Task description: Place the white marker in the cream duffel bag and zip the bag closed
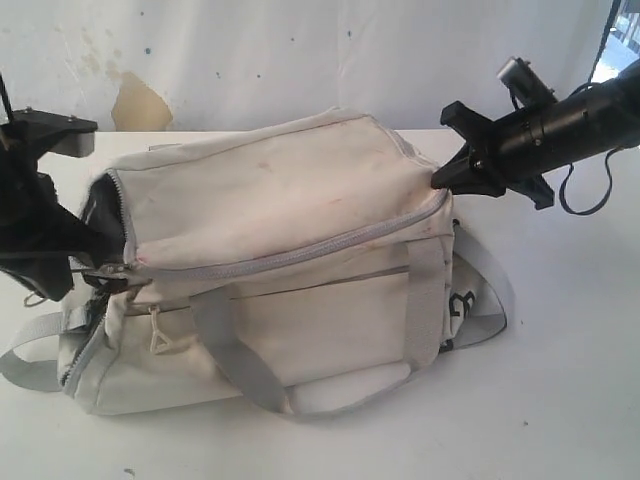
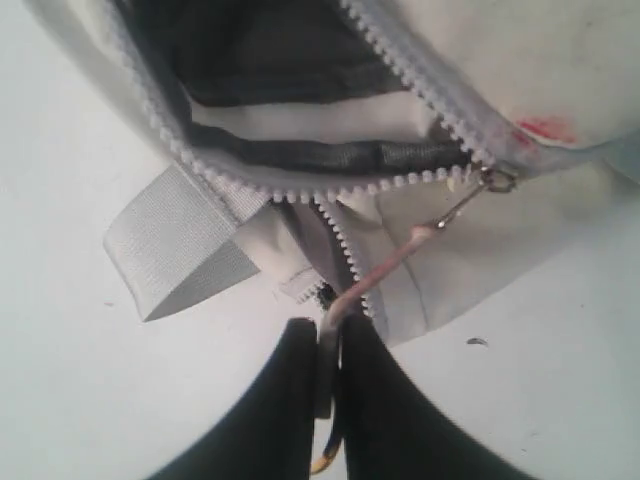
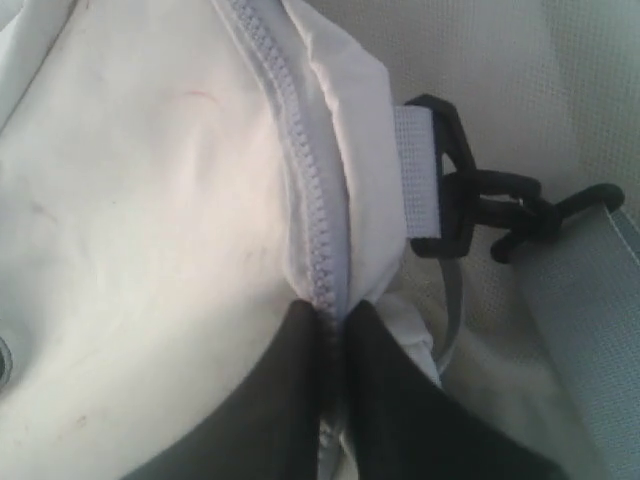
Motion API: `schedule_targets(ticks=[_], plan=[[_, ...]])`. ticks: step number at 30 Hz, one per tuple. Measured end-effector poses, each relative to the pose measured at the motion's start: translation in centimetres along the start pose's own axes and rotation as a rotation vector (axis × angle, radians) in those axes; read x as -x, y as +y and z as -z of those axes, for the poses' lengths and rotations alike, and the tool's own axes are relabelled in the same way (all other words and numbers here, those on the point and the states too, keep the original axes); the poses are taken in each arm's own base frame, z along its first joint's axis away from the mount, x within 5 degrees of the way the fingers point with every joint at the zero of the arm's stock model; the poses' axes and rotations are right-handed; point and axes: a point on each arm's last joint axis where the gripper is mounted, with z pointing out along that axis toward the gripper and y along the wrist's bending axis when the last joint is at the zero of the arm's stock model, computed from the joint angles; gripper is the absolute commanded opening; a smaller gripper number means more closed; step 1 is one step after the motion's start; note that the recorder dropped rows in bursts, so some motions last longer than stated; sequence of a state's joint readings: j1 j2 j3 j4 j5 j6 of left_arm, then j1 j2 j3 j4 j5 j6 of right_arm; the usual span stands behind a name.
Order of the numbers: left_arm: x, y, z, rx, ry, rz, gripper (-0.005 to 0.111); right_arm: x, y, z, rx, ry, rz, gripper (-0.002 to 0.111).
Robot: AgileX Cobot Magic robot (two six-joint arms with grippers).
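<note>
The cream bag (image 1: pixel 290 200) lies on its side on the white table (image 1: pixel 560 400), in the middle, between the two arms. Its long grey zip (image 1: pixel 300 250) looks closed along the top. At the end by the left arm the zip is open, and the dark inside (image 2: pixel 260 50) shows through the gap.

The left claw (image 2: pixel 328 335) is squeezed tight on a thin pink string (image 2: pixel 385 268). The string runs to the little metal zip tab (image 2: pixel 497 180) at the edge of the gap. A grey strap loop (image 2: pixel 180 250) sticks out just beside it.

The right claw (image 3: pixel 333 315) is at the other end of the bag. It is pinched tight on the bag's cloth, right on the zip line there. A black buckle (image 3: pixel 480 200) hangs near it, clipped to a grey strap (image 3: pixel 580 320).

The white marker does not show in any view, so where it is cannot be told
</note>
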State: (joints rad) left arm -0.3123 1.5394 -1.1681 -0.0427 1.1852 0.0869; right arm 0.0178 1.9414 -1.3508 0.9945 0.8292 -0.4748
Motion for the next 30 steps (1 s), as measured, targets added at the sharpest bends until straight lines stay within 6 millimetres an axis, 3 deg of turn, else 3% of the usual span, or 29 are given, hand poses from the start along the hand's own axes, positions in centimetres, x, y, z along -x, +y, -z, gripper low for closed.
schedule_targets(ticks=[7, 11, 13, 15, 17, 19, 26, 30], plan=[[-0.7, 1.9, 1.5, -0.027, -0.061, 0.071, 0.0, -0.3, 0.0, 0.0, 0.001, 0.029, 0.017, 0.0], [-1.2, 1.4, 2.6, -0.102, -0.104, 0.037, 0.0, -0.2, 0.0, 0.1, -0.005, 0.026, 0.093, 0.001], [-1.2, 0.4, 3.0, -0.224, -0.132, -0.059, 0.0, 0.3, 0.3, 0.3, -0.006, 0.018, 0.183, 0.012], [-0.9, -0.7, 3.4, -0.342, -0.193, -0.149, 0.0, 0.7, 0.8, 0.8, 0.011, 0.025, 0.244, 0.035], [-0.7, -1.4, 3.7, -0.416, -0.24, -0.207, 0.0, 1.1, 1.4, 1.3, 0.026, 0.034, 0.282, 0.071], [-0.6, -1.6, 3.9, -0.44, -0.261, -0.235, 0.0, 1.4, 2.0, 1.6, 0.046, 0.039, 0.33, 0.08], [-0.5, -1.9, 4.1, -0.476, -0.295, -0.286, 0.0, 1.5, 2.6, 2.3, 0.06, 0.041, 0.414, 0.08], [-0.2, -2.5, 4.5, -0.54, -0.35, -0.332, 0.0, 0.8, 5.5, 3.2, 0.086, 0.019, 0.582, 0.08]])
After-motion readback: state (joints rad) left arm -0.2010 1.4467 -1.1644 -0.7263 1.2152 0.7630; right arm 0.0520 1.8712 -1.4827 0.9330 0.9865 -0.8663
